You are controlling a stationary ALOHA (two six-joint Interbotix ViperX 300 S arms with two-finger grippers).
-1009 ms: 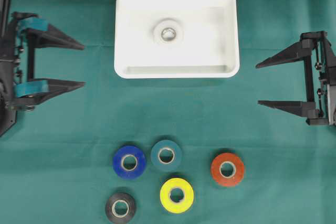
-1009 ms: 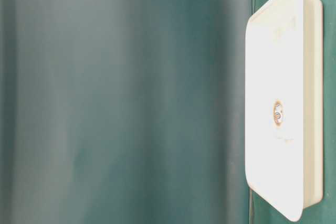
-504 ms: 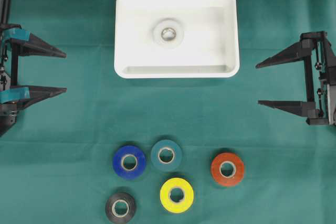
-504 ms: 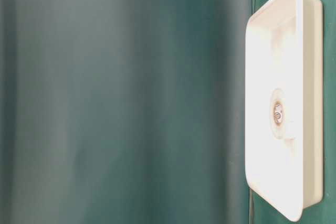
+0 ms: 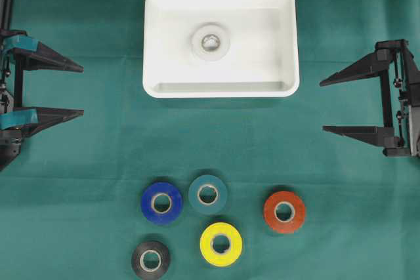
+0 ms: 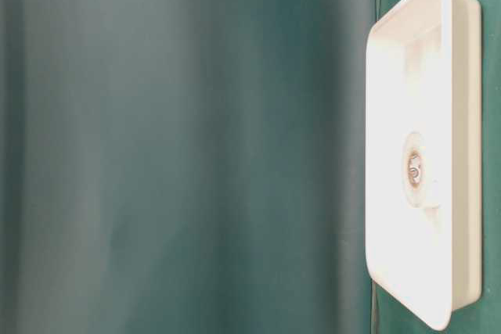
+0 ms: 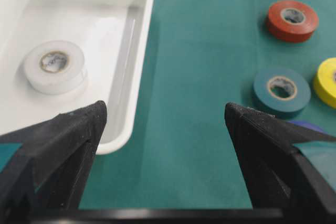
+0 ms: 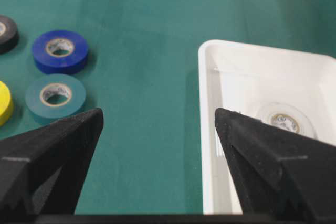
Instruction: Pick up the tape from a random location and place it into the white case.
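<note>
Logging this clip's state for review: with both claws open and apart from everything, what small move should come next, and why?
Probably the left claw should swing toward the blue tape roll, the nearest to it. One white tape roll already lies in the white case, while five rolls sit on the green cloth, and neither open claw holds anything.

left pincer [image 5: 77, 90]: black, teal tape patches (near base) | right pincer [image 5: 323, 106]: black

We see a white tape roll [image 5: 210, 42] in the white rectangular plastic case [image 5: 155, 37]; below it lie blue [image 5: 161, 202], teal [image 5: 208, 193], red-orange [image 5: 284, 212], yellow [image 5: 221, 244] and black [image 5: 151, 260] rolls on the green desk [image 5: 85, 175].
</note>
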